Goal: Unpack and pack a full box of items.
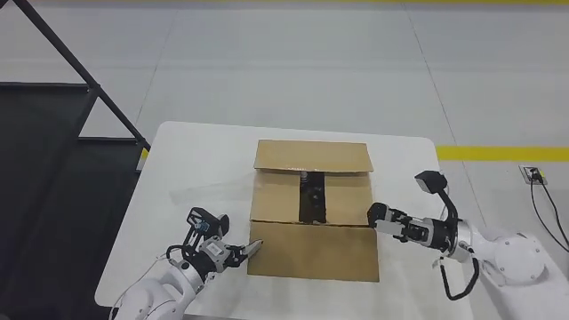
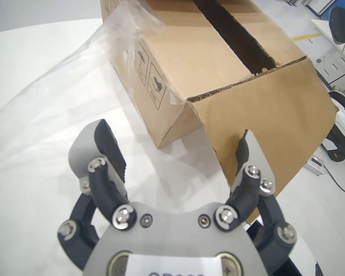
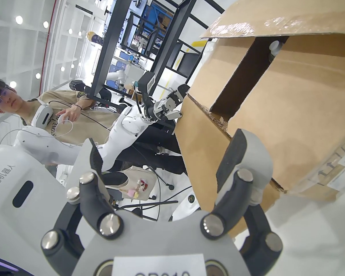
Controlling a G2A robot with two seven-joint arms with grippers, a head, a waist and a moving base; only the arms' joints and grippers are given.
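A brown cardboard box [image 1: 271, 197] stands mid-table. Its far flap [image 1: 311, 156] leans inward over the box top, its near flap [image 1: 311, 251] is folded outward, and the two inner flaps leave a dark slot [image 1: 312, 197] between them. A white cap [image 3: 274, 47] shows inside that slot. My left gripper [image 1: 249, 251] is open at the near flap's left corner, and the flap [image 2: 261, 122] lies against one finger [image 2: 244, 150]. My right gripper [image 1: 373, 216] is open at the box's right side. The flap edge [image 3: 201, 145] sits just beyond its fingertips.
A clear plastic film [image 2: 74, 87] lies on the white table [image 1: 196, 169] left of the box and clings to the box's side. A black metal frame [image 1: 89, 98] stands off the table's left edge. The table's front edge is close behind both grippers.
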